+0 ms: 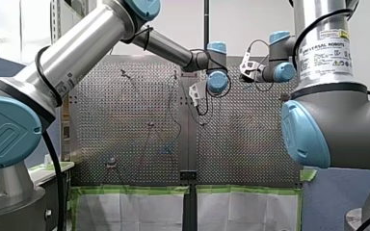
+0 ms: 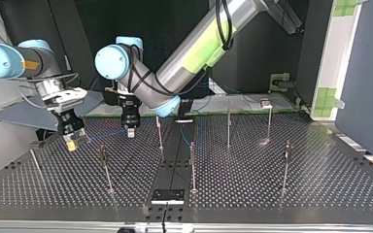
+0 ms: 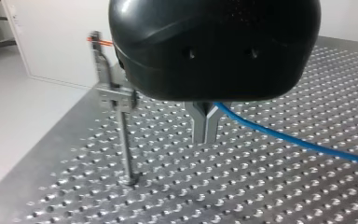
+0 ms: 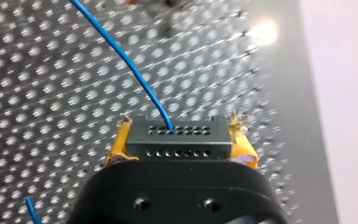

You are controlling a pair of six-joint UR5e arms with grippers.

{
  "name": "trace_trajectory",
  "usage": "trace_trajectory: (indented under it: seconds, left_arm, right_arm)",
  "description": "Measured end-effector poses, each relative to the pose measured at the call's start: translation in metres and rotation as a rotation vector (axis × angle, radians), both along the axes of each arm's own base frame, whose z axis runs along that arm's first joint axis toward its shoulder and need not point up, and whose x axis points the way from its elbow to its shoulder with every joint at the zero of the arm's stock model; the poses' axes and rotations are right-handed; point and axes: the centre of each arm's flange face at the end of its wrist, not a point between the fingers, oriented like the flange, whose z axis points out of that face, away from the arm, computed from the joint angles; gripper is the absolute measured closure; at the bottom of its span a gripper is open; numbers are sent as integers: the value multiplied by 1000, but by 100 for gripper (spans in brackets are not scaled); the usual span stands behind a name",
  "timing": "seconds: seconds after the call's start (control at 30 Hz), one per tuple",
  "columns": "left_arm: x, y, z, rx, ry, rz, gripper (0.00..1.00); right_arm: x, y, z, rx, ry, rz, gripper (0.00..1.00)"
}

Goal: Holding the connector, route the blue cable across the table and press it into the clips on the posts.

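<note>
Biggest worry: the thin blue cable looks strung between both grippers, so if one arm pulls harder than the other, it could yank out of the dark grey connector block or slip the pinch. It could also snag the slim metal clip post just beside my left gripper, or ride past the clip instead of seating.

My right gripper hangs tilted above the perforated metal desk at the top view's left, with its yellow pads clamped on the connector. My left gripper points straight down, close to the desk. Its metal fingers are closed together and the cable leaves right at them, so it looks pinched.
</note>
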Motion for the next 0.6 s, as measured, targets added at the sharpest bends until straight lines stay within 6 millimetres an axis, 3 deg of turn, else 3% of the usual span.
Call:
trace_trajectory:
  seconds: [0.23,0.6]
  left_arm:
    - [6,3,10,-13,-25,8,100]
    - [33,14,33,-22,-75,22,100]
  right_arm:
    - [0,1,11,-14,-5,5,100]
    - [2,-9,48,-43,-5,10,100]
